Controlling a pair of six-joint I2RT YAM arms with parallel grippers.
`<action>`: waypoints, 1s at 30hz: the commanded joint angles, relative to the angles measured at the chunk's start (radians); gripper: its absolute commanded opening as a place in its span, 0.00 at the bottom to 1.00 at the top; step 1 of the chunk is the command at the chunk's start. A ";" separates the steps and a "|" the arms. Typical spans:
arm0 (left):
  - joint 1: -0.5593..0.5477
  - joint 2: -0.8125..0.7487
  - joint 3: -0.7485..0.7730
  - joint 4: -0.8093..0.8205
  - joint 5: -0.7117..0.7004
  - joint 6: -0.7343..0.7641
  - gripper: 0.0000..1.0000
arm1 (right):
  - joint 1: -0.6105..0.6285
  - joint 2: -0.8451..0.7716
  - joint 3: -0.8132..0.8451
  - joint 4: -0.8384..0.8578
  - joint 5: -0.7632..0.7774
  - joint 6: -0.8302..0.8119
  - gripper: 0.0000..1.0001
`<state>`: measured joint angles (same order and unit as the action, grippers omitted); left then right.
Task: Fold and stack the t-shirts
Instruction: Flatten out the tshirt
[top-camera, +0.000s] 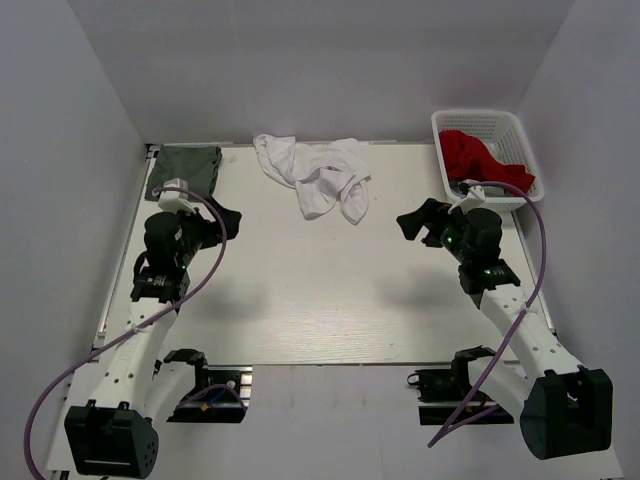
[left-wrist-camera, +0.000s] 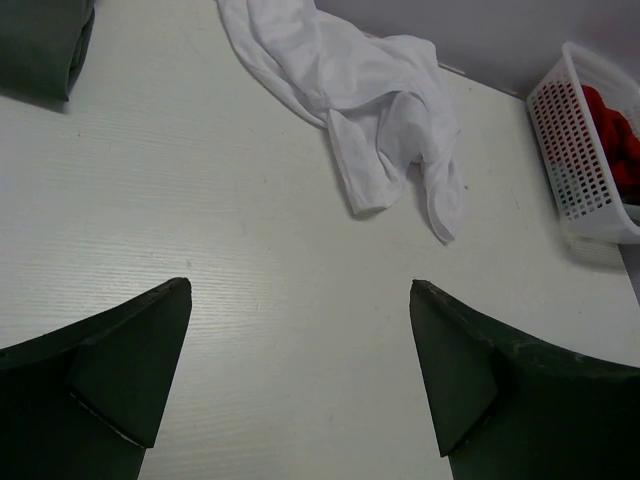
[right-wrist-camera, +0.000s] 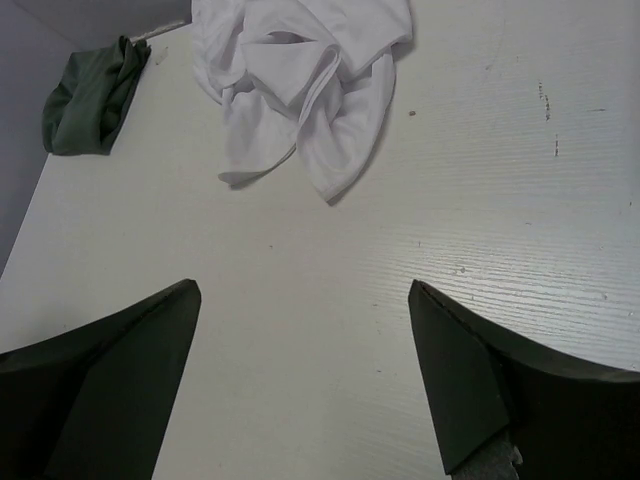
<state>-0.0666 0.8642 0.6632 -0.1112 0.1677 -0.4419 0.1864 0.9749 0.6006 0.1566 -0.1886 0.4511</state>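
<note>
A crumpled white t-shirt (top-camera: 318, 174) lies at the back middle of the table; it shows in the left wrist view (left-wrist-camera: 370, 90) and the right wrist view (right-wrist-camera: 300, 80). A folded dark green t-shirt (top-camera: 186, 167) lies at the back left corner, also in the left wrist view (left-wrist-camera: 40, 45) and the right wrist view (right-wrist-camera: 88, 95). A red t-shirt (top-camera: 478, 157) sits in the white basket (top-camera: 523, 148). My left gripper (top-camera: 228, 222) is open and empty above the table, left of the white shirt. My right gripper (top-camera: 412, 222) is open and empty, right of it.
The basket stands at the back right corner, also in the left wrist view (left-wrist-camera: 570, 160). Grey walls enclose the table on the left, back and right. Bare white tabletop (top-camera: 320, 300) lies between the arms.
</note>
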 joint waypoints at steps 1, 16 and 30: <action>0.002 -0.044 0.016 0.028 0.006 0.005 1.00 | 0.002 -0.021 0.039 0.023 -0.012 0.001 0.90; -0.042 0.383 0.070 0.206 0.352 -0.015 1.00 | 0.008 0.111 0.083 0.003 -0.002 -0.061 0.90; -0.289 0.970 0.556 0.065 0.028 0.008 1.00 | 0.042 0.502 0.373 -0.155 0.035 -0.092 0.90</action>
<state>-0.3328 1.7809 1.1248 0.0273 0.3244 -0.4469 0.2237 1.4635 0.9100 0.0261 -0.1741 0.3794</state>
